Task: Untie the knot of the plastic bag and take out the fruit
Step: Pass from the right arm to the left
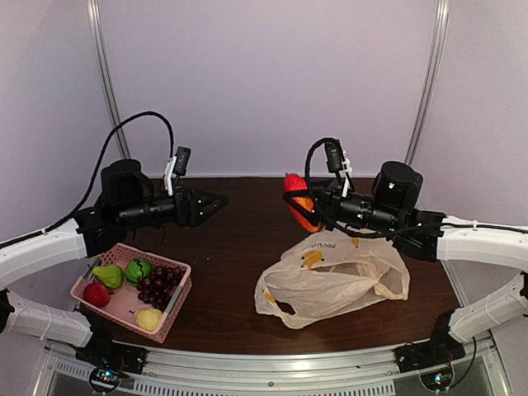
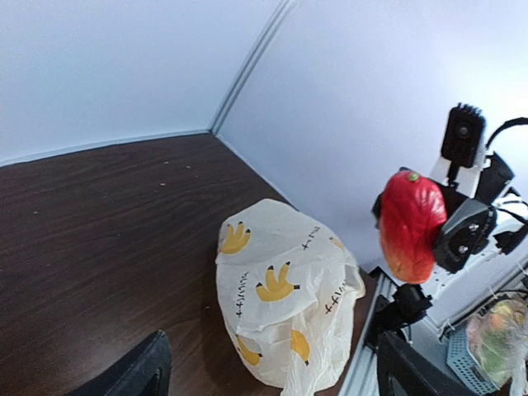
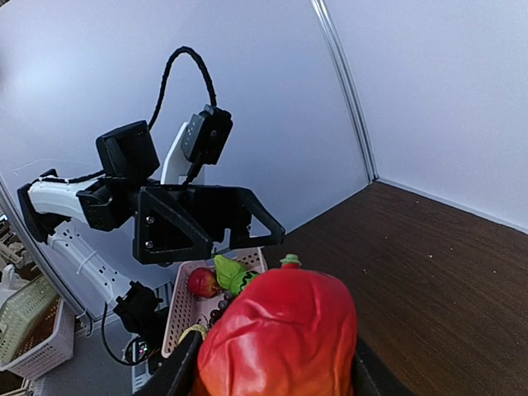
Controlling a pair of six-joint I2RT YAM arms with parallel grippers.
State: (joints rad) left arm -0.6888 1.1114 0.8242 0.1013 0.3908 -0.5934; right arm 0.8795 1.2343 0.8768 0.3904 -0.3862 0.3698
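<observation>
Top external view: right gripper grips the red fruit in the air near the limp plastic bag, left gripper gapes empty, so next the fruit likely goes into the pink basket.

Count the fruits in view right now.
6. Five lie in the pink basket: green pear, green ball, grape bunch, red apple, yellow pear. The sixth, a red-orange fruit, is in the right gripper. The plastic bag may hide more.
</observation>
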